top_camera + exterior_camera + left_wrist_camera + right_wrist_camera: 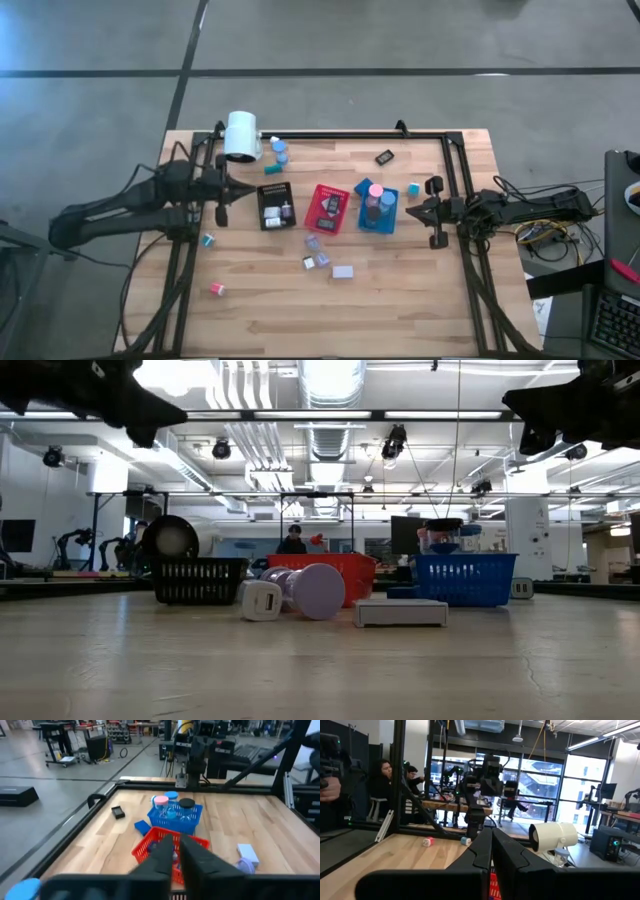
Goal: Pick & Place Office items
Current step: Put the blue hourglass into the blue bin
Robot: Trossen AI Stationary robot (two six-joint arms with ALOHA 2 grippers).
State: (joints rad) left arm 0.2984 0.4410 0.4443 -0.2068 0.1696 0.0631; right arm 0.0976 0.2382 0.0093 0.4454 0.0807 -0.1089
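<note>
The office items lie loose on the wooden table: a white block, small grey and lavender pieces, a pink cap, teal bits, a black bit and blue caps. More pieces sit inside the black tray, red tray and blue tray. My left gripper hovers left of the black tray, fingers shut and empty. My right gripper hovers right of the blue tray, shut and empty. In the low view both arms are raised above the table.
A big white cylinder lies at the table's far left corner. A black metal frame runs along the far edge and both sides. Bare wood lies along the near edge. People sit in the room beyond.
</note>
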